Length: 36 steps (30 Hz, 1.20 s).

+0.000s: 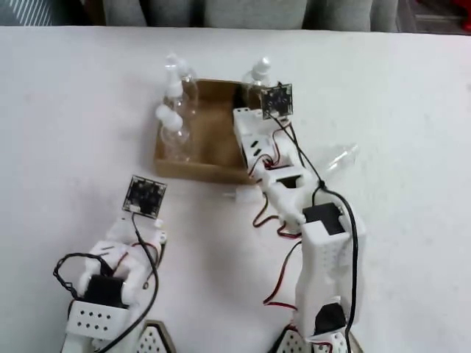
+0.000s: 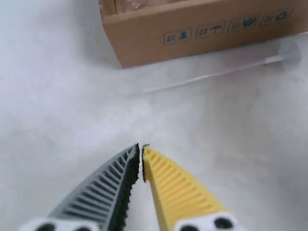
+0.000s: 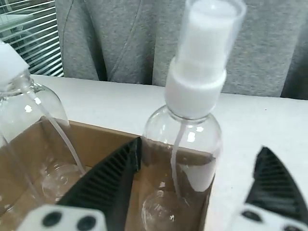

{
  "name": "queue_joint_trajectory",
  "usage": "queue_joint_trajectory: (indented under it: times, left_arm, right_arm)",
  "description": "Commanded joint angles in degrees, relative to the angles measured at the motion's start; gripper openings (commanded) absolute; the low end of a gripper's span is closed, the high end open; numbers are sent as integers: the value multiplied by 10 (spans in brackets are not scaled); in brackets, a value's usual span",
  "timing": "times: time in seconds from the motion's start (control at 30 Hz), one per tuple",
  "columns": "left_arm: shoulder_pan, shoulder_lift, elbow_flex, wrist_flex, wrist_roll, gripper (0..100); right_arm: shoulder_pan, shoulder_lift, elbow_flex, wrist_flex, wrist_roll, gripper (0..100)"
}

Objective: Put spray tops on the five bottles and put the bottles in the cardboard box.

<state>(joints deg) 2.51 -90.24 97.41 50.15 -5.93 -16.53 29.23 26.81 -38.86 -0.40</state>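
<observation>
Capped bottle (image 3: 185, 134): upright in cardboard box (image 1: 213, 136), far right corner.
Right claw (image 3: 201, 148): spread wide, empty, prongs flanking that bottle.
Left claw (image 2: 142, 148): closed, empty, over table (image 1: 73, 110) by box's near edge.
Loose spray top (image 2: 284, 55): on table at box's near edge.
Handling: probably light, thin-walled, slippery; take the body below the shoulder, gently.

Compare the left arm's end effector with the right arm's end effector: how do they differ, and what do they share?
The left end effector is shut, fingertips meeting; the right end effector is open. The left has one grey and one yellow finger; the right's are both black. The left is over bare table near the cardboard box; the right has a capped spray bottle between its fingers. Both have ribbed inner faces.
</observation>
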Motion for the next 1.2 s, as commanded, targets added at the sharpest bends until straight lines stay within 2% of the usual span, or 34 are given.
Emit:
queue_joint_trajectory:
  times: [0.0,0.8,0.93,1.17]
  left_arm:
    - [-6,-7,0,-15,-4,20]
    - [-6,-7,0,-16,-4,20]
    - [-6,-7,0,-16,-4,20]
    - [-6,-7,0,-16,-4,20]
  right_arm:
    - [-8,-41,3,5,4,362]
    - [-26,-45,4,5,9,365]
    - [-26,-45,2,5,37,365]
    - [-24,-45,2,5,38,365]
